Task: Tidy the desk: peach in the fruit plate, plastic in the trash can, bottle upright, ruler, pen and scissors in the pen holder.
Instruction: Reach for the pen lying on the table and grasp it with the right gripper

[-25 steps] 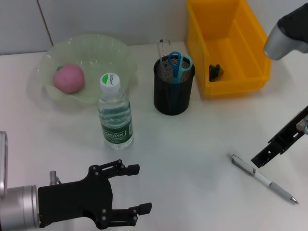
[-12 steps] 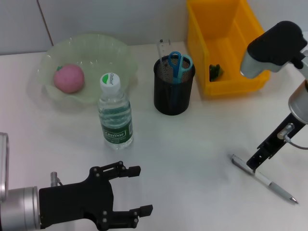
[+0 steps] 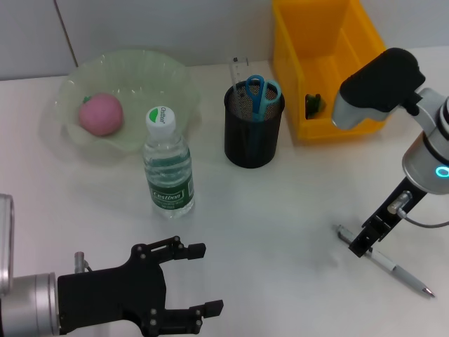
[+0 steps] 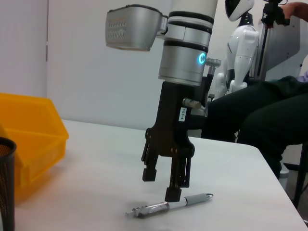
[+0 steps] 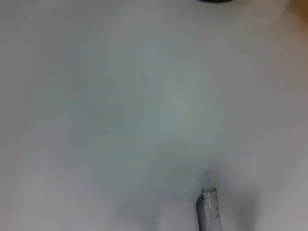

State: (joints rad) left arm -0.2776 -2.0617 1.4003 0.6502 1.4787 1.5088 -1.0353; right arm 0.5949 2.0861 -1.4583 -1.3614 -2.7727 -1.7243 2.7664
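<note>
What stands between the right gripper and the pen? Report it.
Nothing visible. The right gripper hangs open directly over the pen, which lies flat on the bare table; one finger is almost on the barrel. The bottle and pen holder stand well off to its left.

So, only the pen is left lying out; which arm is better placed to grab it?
Right. The right gripper hangs open directly over the pen; the left gripper sits across the table, near the bottle.
</note>
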